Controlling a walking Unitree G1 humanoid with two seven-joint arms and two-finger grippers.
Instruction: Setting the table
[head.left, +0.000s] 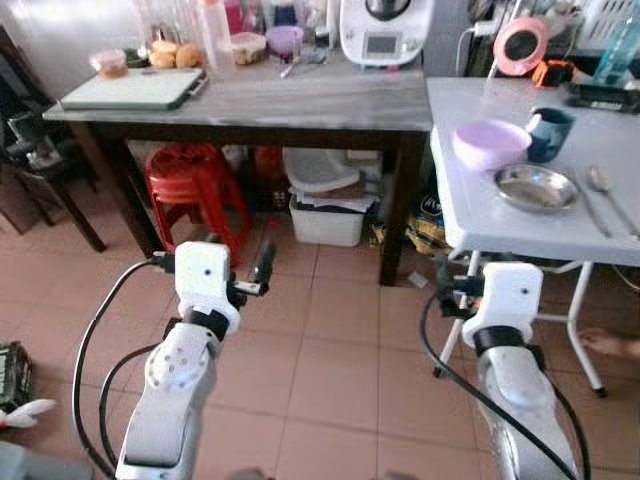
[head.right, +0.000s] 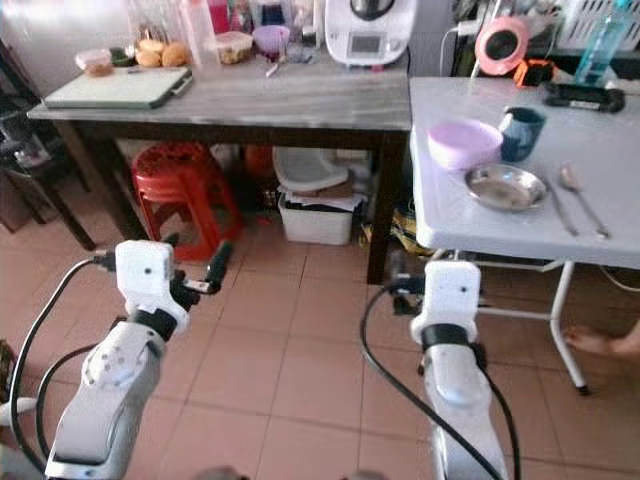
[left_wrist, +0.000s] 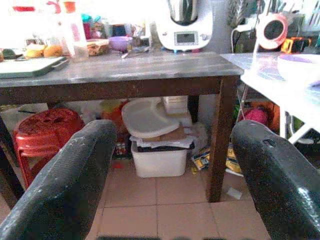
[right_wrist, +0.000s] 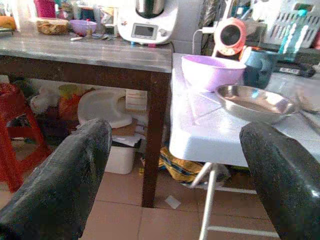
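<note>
A white folding table (head.left: 500, 225) stands ahead on my right. On it sit a purple bowl (head.left: 490, 143), a teal mug (head.left: 550, 132) behind it, a steel plate (head.left: 536, 187) in front, and a spoon (head.left: 600, 182) to the plate's right. My right gripper (right_wrist: 175, 135) is open and empty, held a little higher than the table top and in front of the table's near edge, facing the bowl (right_wrist: 212, 70) and plate (right_wrist: 255, 102). My left gripper (left_wrist: 172, 135) is open and empty too, raised over the tiled floor and pointing at the dark table.
A dark table (head.left: 300, 100) with a grey top carries a green tray (head.left: 130, 88), jars and a white appliance (head.left: 385, 30). Under it are a red stool (head.left: 195, 175) and a white bin (head.left: 328, 215). A person's foot (head.left: 612, 345) rests by the folding table's leg.
</note>
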